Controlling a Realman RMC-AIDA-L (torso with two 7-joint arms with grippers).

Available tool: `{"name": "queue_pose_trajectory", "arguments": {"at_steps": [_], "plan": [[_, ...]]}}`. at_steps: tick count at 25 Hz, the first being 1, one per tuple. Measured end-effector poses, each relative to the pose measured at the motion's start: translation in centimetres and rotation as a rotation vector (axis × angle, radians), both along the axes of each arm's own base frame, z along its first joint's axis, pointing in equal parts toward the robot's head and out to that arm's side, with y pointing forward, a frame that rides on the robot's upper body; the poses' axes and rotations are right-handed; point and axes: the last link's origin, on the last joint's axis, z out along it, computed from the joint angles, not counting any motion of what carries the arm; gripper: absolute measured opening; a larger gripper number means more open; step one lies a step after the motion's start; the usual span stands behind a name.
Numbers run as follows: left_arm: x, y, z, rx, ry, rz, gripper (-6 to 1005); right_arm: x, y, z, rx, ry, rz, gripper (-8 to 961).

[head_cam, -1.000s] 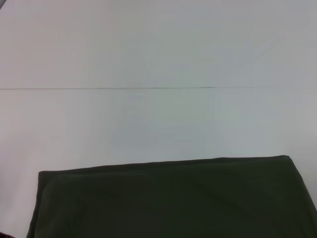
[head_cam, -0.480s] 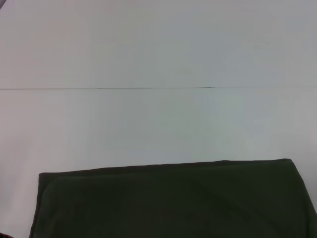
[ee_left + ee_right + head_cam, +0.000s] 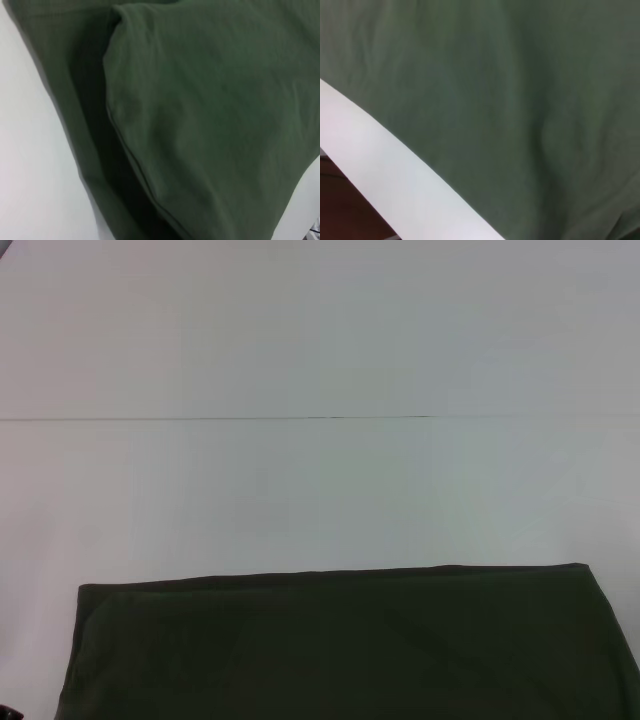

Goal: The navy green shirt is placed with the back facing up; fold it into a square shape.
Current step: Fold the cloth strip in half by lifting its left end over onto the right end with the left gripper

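Of the grippers only one tip shows, at the bottom left corner of the head view, so their state cannot be told; the navy green shirt (image 3: 340,645) lies flat on the white table (image 3: 320,490), its near edge, partly folded.

Navy green shirt (image 3: 340,645): plain dark olive knit, no print, lying flat on white tabletop at near edge of head view. Far edge straight, approx. level, w/ 2 visible corners. Left wrist view shows 1 layer folded over another, seam along the fold.
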Motion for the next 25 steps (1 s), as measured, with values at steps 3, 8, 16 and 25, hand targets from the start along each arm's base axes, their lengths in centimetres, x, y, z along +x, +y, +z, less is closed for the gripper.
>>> {"name": "queue_pose_trajectory", "arguments": {"at_steps": [3, 8, 16, 25], "plan": [[0.0, 0.1, 0.0, 0.004, 0.003, -0.004, 16, 0.2, 0.0, 0.3, 0.007, 0.001, -0.002, 48], [0.0, 0.1, -0.1, 0.004, 0.0, -0.003, 16, 0.3, -0.1, 0.5, 0.0, -0.005, 0.007, 58], [0.1, 0.1, -0.2, 0.008, -0.005, 0.001, 16, 0.3, 0.1, 2.1, 0.042, -0.003, 0.02, 163], [-0.2, 0.0, 0.3, 0.065, -0.042, 0.029, 16, -0.4, 1.1, 7.6, 0.212, 0.115, 0.062, 482]]}}
